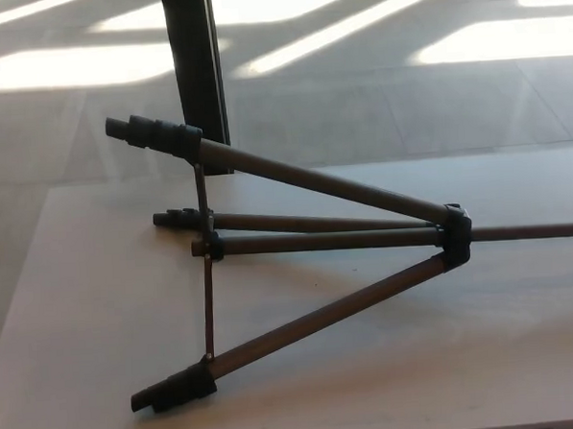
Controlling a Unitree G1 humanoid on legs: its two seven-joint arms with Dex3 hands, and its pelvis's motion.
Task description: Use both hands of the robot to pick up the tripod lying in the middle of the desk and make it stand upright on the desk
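**Tripod lying on its side on the worktop**

The tripod (317, 242) lies on its side across the pale worktop (99, 311), legs spread and pointing to picture left, its hub (455, 233) toward the right, and its centre column running off the right edge. Neither robot hand shows, so the state of their fingers cannot be told. Beyond the worktop's far edge a dark upright post (195, 61) stands on the sunlit floor (405, 83).
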